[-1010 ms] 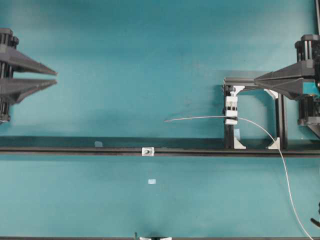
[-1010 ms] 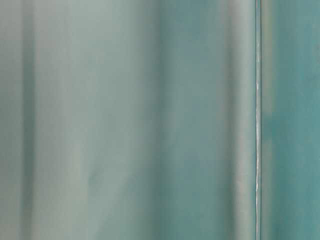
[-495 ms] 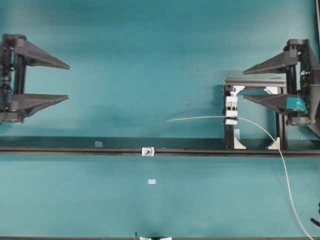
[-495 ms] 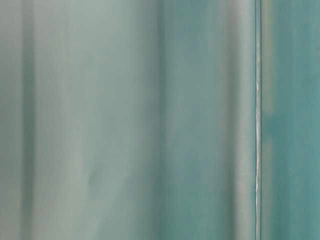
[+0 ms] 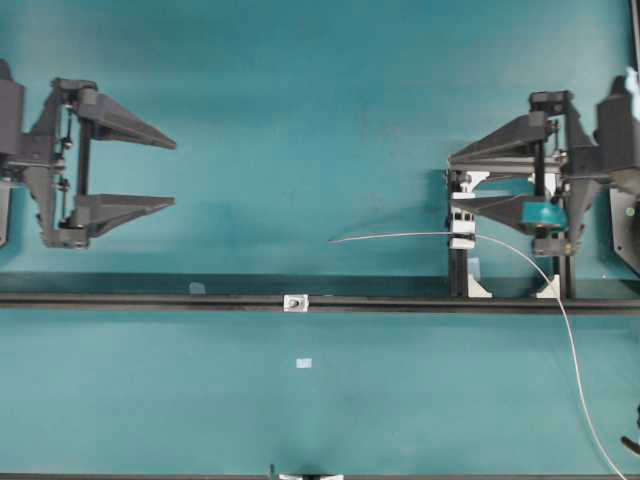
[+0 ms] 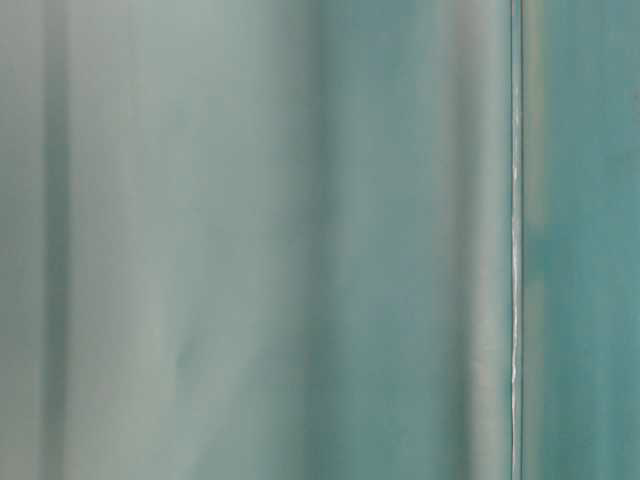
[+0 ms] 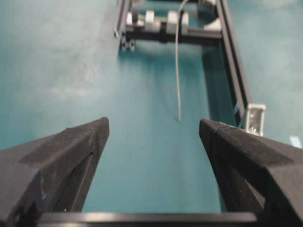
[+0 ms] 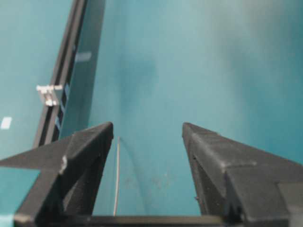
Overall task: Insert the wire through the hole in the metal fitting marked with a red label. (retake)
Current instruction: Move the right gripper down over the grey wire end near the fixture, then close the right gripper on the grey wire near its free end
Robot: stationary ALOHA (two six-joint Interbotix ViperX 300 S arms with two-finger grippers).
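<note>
No insertion has begun. The wire (image 5: 400,237) rests in the white clip block (image 5: 461,222), its free tip well right of the metal fitting (image 5: 295,302) on the black rail (image 5: 150,301). Left gripper (image 5: 168,173) and right gripper (image 5: 455,180) stand wide, empty. Remaining: grasp, align, thread.

Both tools now stand spread wide and reach farther inward: left tool (image 5: 172,172), right tool (image 5: 452,180).

Even, soft light overhead; table-level view wholly blurred, wrist views soft at close range
</note>
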